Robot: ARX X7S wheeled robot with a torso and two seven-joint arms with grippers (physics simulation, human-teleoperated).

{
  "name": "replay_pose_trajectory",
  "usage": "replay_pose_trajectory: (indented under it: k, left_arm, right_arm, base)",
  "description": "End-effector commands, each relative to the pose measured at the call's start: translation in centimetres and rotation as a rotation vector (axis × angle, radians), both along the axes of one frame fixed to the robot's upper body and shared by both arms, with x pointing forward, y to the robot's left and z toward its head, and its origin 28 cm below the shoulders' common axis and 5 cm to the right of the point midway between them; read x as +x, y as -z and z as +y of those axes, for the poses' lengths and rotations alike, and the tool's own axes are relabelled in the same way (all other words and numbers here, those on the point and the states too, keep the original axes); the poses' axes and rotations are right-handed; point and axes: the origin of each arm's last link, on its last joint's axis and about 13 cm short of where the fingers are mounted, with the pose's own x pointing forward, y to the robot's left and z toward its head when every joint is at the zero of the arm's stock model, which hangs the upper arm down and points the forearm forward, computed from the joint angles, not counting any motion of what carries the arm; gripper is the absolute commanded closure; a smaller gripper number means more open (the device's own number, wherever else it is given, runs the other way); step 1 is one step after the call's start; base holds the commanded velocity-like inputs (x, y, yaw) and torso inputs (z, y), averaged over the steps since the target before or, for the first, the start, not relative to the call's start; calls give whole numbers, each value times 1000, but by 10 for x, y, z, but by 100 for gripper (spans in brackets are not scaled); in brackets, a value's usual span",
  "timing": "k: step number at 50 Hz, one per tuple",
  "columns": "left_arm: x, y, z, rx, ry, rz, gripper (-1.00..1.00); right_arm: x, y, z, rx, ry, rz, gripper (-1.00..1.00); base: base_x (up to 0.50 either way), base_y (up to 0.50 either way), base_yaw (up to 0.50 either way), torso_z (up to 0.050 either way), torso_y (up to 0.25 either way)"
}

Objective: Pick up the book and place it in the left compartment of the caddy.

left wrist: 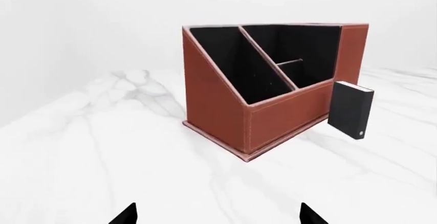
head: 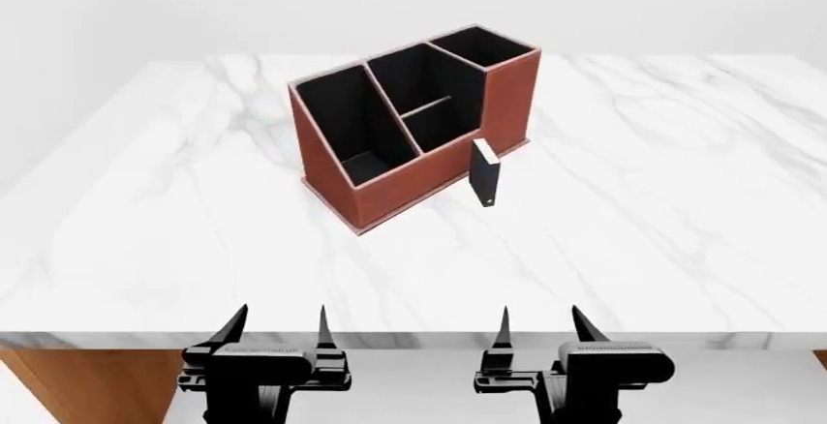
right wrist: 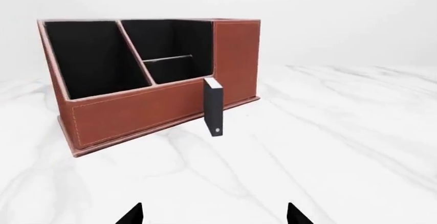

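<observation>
The small black book (head: 485, 172) stands upright on the marble table, against the front wall of the reddish-brown caddy (head: 387, 192). It also shows in the left wrist view (left wrist: 350, 110) and the right wrist view (right wrist: 214, 106). The caddy's left compartment (head: 343, 119) is a long black-lined slot, seen too in the left wrist view (left wrist: 236, 63) and the right wrist view (right wrist: 92, 58). My left gripper (head: 278, 329) and right gripper (head: 540, 327) are both open and empty at the table's near edge, well short of the book.
The white marble table (head: 646, 211) spreads wide around the caddy, its front edge just ahead of my grippers. A brown cabinet side (head: 77, 385) shows below the table at the left. A pale wall stands behind.
</observation>
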Motion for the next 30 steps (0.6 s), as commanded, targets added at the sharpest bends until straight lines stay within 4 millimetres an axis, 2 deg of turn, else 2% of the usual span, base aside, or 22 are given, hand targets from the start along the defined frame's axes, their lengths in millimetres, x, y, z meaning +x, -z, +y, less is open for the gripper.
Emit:
replay_pose_trajectory:
  k: [1,4,12,20,23,25,27,28,29,30]
  left_arm:
    - [0,0,-1,-1,1,-4,-100]
    - [0,0,-1,0,1,-5,-100]
    - [0,0,-1,2,0,-6,-100]
    - [0,1,-1,18,-11,6,-100]
    - [1,0,2,39,-58,48,-100]
    - [3,-9,5,98,-133,63,-100]
    - [4,-17,6,79,-147,58,-100]
    - [7,-41,10,95,-149,-10,-100]
    - [9,-50,12,140,-185,-39,-100]
    - [10,-73,15,96,-191,-118,-100]
  right_arm:
    - [0,0,0,-2,2,7,-100]
    - [0,0,0,-32,16,-8,-100]
    - [0,0,0,-20,10,-4,-100]
    - [2,-1,-1,-27,26,11,-100]
    - [5,-9,-1,-36,55,23,-100]
    - [7,-20,-2,-57,68,57,-100]
    - [8,-26,-2,-64,73,60,-100]
    - [10,-48,-3,-14,41,21,-100]
    - [10,-58,-3,-23,44,2,-100]
    - [11,-79,-4,-13,53,-53,-100]
  base:
    - [0,0,0,0,0]
    - [0,73,0,0,0]
    - [0,500,0,0,0]
    - [0,0,0,0,0]
    - [0,0,0,0,0]
    - [0,0,0,0,0]
    - [0,0,0,0,0]
    - [0,0,0,0,0]
    - [0,0,0,0,0]
    - [0,0,0,0,0]
